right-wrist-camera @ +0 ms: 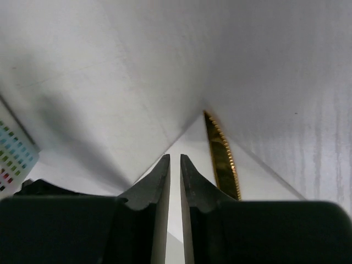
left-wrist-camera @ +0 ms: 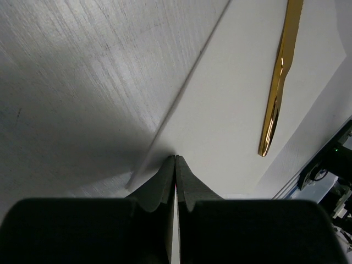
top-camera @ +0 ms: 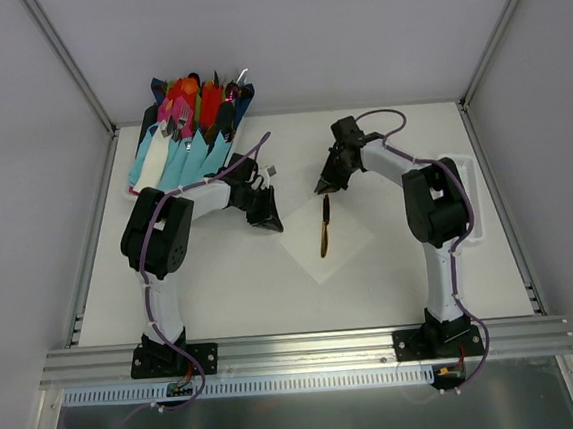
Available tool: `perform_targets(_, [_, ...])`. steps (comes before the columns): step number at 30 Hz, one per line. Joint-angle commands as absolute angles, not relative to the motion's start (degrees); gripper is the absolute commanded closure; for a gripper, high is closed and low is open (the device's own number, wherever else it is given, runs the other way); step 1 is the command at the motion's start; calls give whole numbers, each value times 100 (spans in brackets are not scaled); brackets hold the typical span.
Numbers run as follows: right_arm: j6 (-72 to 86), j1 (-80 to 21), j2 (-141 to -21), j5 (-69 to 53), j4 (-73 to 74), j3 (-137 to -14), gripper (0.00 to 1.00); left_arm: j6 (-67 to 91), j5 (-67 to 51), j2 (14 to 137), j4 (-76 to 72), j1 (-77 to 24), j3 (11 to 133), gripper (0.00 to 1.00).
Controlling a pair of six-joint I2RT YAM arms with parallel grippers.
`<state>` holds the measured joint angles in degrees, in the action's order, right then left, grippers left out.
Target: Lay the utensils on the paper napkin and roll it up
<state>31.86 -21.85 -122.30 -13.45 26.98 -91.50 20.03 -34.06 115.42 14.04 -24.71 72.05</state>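
The thin white paper napkin [top-camera: 348, 247] lies flat in the middle of the table [top-camera: 223, 290], and the golden knife [top-camera: 325, 226] lies on it, pointing from near to far. The left gripper [top-camera: 270, 219] is shut tight at the napkin's left corner, and I cannot tell if it pinches the paper. The right gripper [top-camera: 324, 184] is open just a crack and empty, by the knife's far end. The napkin looks soft, light and easy to tear, so take it gently by a corner, while the knife looks stiff, shiny and slippery, so hold it across its thin middle.
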Motion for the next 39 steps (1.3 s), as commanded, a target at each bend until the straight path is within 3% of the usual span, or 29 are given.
perform_targets(1, [2919,-2189,-11392,-1573,2646,-9650,83,1793,-3445,11163,1468,-2479,7453,100])
perform_targets(4, [2655,-2040,-10752,-1608,2698,-9738,76,1591,-3576,10664,1485,-2487,7558,100])
perform_targets(7, [2242,-1585,-10049,-1547,3145,-9730,73,1363,-3831,10058,1485,-2479,7629,92])
perform_targets(9, [1761,-1250,-9722,-1442,3784,-9712,71,1144,-4086,9757,1494,-2479,7717,82])
perform_targets(11, [1382,-705,-9249,-1214,4234,-9616,71,881,-4122,9283,1547,-2479,7752,59])
perform_targets(12, [1206,-503,-9081,-1108,4610,-9502,71,775,-4079,9142,1616,-2487,7761,41])
perform_targets(14, [678,7,-8564,-792,5060,-9063,71,389,-3921,8738,1844,-2487,7831,33])
perform_targets(19, [-236,1360,-8104,-82,5572,-8228,70,-201,-3244,7956,2636,-2470,7700,27])
perform_targets(25, [-536,1792,-8919,413,5195,-7770,75,-431,-3357,7550,3066,-2329,7436,26])
perform_targets(39, [-703,1986,-11266,35,4746,-9421,72,-360,-3498,7576,3296,-2162,7409,26])
